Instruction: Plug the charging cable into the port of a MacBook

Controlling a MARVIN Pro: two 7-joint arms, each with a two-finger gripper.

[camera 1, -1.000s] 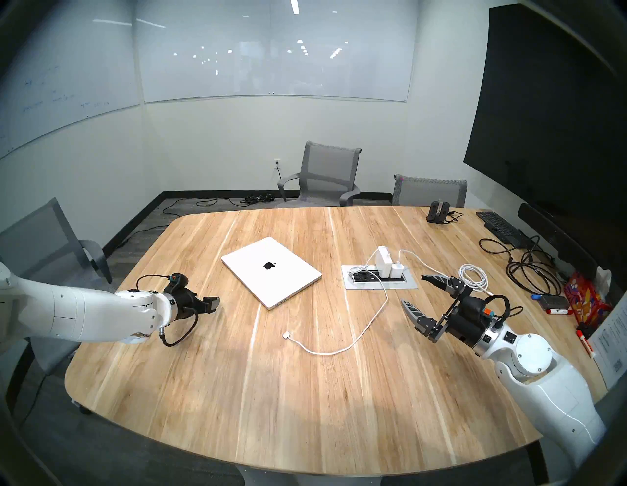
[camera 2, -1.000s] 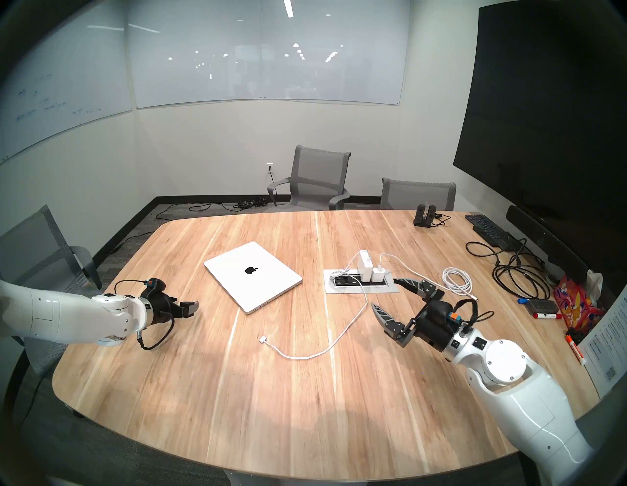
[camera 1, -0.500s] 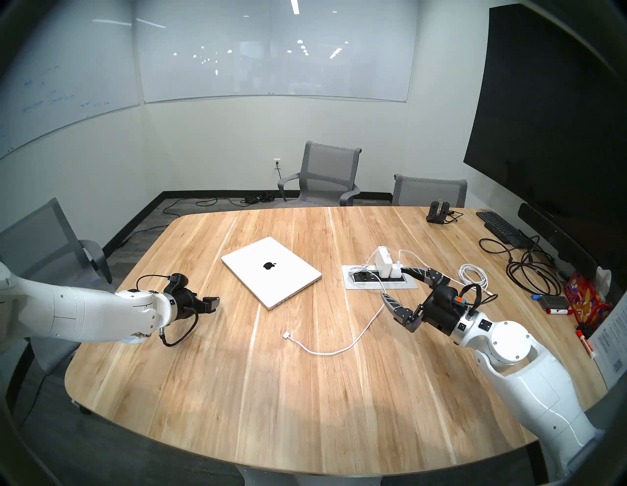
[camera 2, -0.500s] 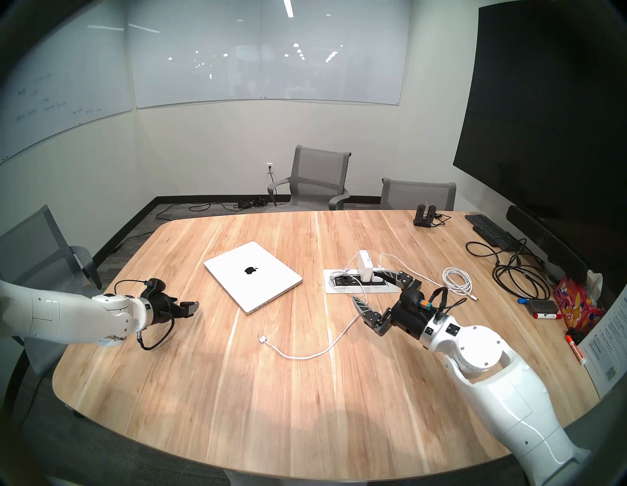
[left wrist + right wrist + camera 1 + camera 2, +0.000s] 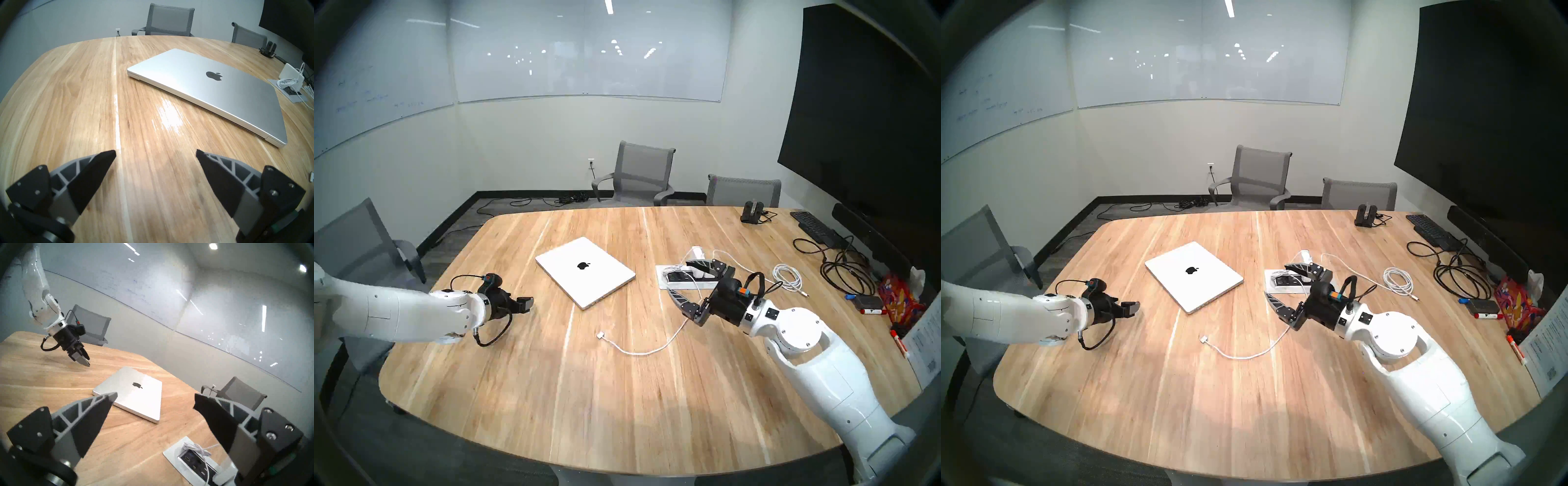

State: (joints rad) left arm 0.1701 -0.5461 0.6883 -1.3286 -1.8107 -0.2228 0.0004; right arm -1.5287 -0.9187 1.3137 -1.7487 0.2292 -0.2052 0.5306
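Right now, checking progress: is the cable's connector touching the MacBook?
Apart. Head view shows bare table between the connector and the MacBook.

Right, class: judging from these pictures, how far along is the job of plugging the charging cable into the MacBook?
Done: nothing yet. The charging cable lies loose on the table, its connector apart from the closed MacBook.
In hand: the right hand is open and empty, above the power outlet panel. The left hand is open too and holds nothing.
Left: grasp the connector, carry it to the MacBook's side port, push it in.
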